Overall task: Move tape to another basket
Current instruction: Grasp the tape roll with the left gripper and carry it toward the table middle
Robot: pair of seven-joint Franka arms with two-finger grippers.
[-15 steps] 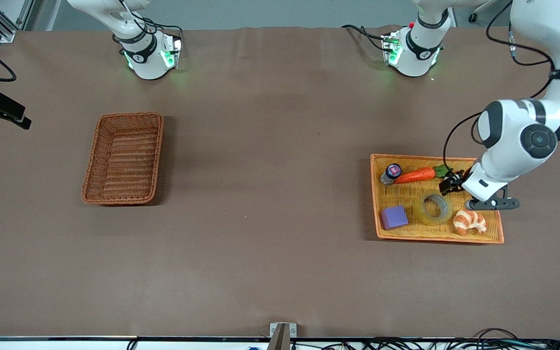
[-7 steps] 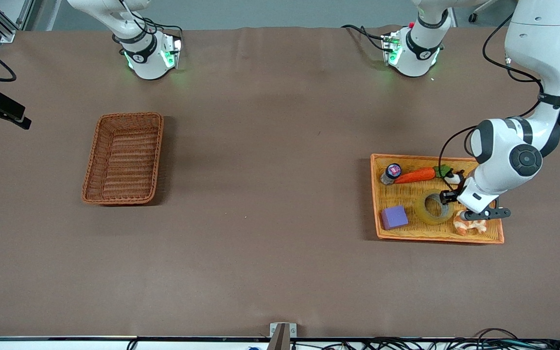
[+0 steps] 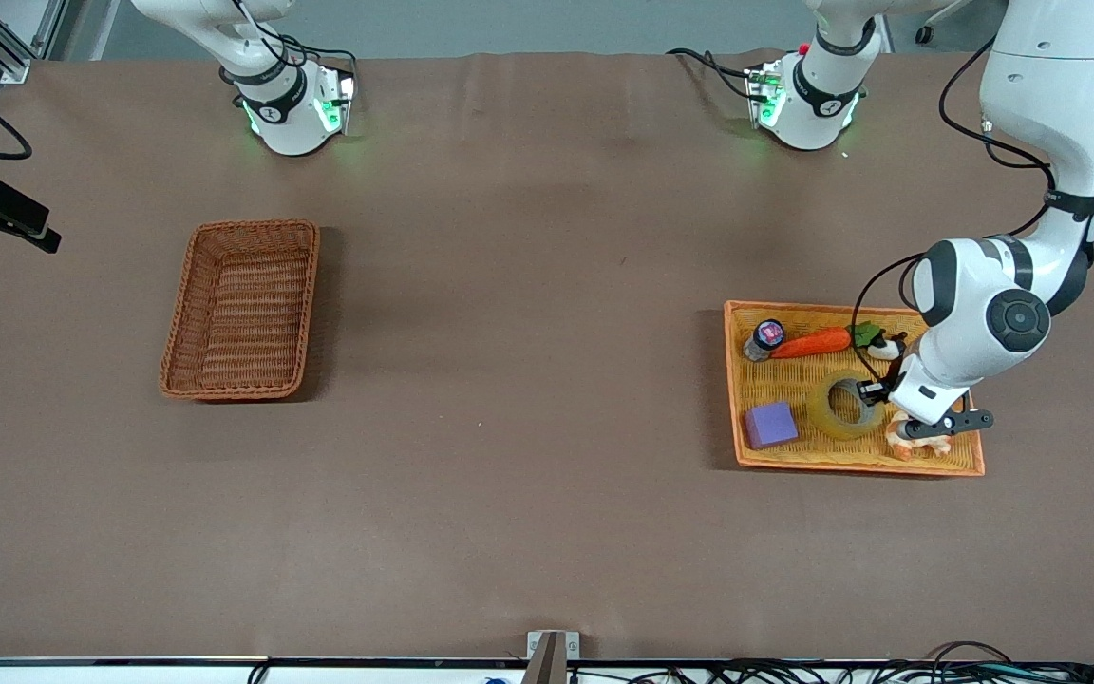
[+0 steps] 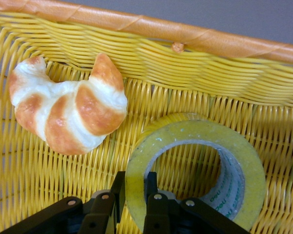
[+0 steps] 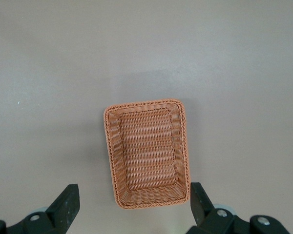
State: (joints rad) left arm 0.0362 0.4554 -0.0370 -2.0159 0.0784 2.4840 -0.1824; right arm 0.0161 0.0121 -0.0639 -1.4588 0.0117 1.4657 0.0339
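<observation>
Two left pincer (image 4: 133, 204) fingers straddle the tape's (image 4: 195, 168) wall.

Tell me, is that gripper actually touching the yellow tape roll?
Touching. The left wrist view shows the left gripper straddling the tape wall, one finger inside the ring, one outside, both against it.
</observation>
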